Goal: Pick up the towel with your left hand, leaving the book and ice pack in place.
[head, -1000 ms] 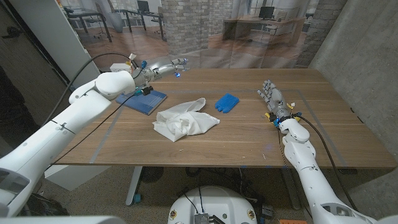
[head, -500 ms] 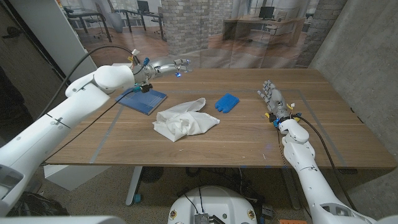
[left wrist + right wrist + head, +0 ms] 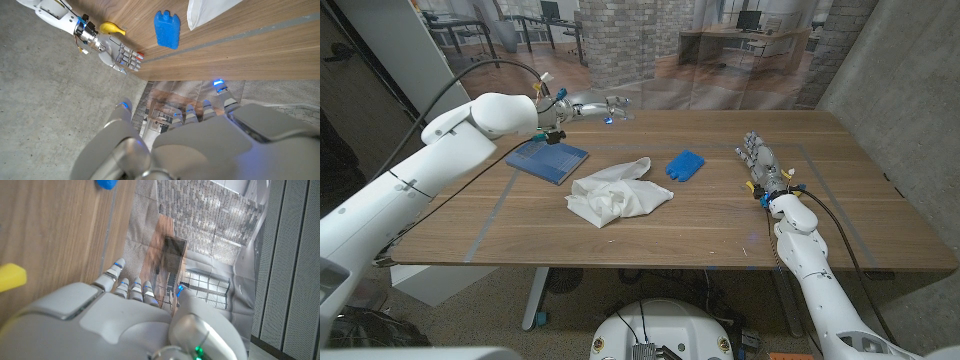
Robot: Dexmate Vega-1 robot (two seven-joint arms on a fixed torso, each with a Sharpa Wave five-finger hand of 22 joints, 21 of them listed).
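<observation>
**Towel untouched at the table's middle, left hand raised over the far edge**

Taking the towel point(image 3: 618, 192) as the landmark: it lies crumpled and white on the wooden table point(image 3: 720, 225), roughly at the middle of the tabletop, with nothing gripping it.

To the left of the towel and a little farther back lies the book point(image 3: 548, 159), a flat blue rectangle, near the towel but apart from it. Above and beyond the book, well behind the towel, the left hand point(image 3: 595, 105) is held in the air near the table's far edge, at the end of the white left arm that reaches in from the left. Its fingers are extended and apart, and it holds nothing; the left wrist view shows the fingers point(image 3: 207, 107) reaching out past the table edge with small blue lights at the tips.

Just right of the towel and slightly behind it sits the ice pack point(image 3: 685, 164), a small blue ridged block, close to the towel's upper right corner but not touching it.

Well to the right of the towel, the right hand point(image 3: 760, 160) is held above the table with fingers stretched out and nothing in them. A small yellow object point(image 3: 112, 29) lies on the table beside its wrist.
</observation>
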